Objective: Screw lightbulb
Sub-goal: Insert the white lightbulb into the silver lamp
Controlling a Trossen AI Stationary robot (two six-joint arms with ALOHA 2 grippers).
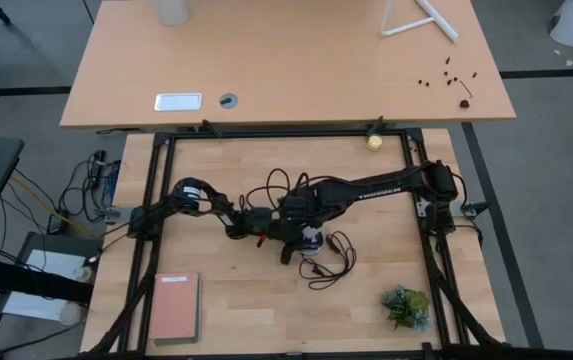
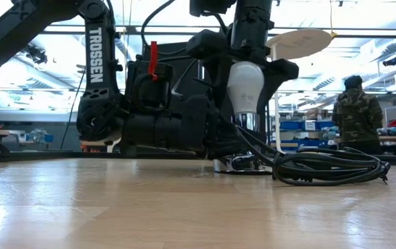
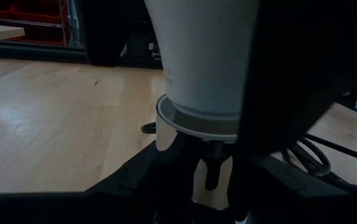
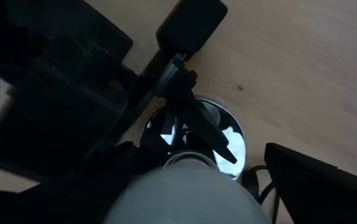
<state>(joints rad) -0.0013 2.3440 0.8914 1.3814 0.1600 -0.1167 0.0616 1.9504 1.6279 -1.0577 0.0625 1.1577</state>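
The white lightbulb (image 2: 244,83) stands upright with its narrow base down in the socket's silver collar (image 3: 197,121), above the round silver socket disc (image 4: 229,134) on the table. My right gripper (image 2: 247,69) points down over the bulb and is open. One finger (image 4: 309,180) stands clear beside the bulb's glass (image 4: 184,193); the other is lost in the dark. My left gripper (image 1: 284,232) reaches in level from the table's left, shut on the socket under the bulb. A black cord (image 2: 329,169) coils beside the disc. My left gripper holds the socket by its narrow stem (image 3: 212,168), just under the silver collar and above the disc, between its two fingers. The fingers (image 4: 187,106) come in level from the table's left, across the upright stem. The socket stands upright with its disc on the table.
A small yellowish ball (image 1: 374,142) lies at the far edge. A pink book (image 1: 174,307) sits near left and a small plant (image 1: 406,305) near right. Black frame rails (image 1: 154,200) run along the table's sides. A person (image 2: 355,114) stands in the room behind.
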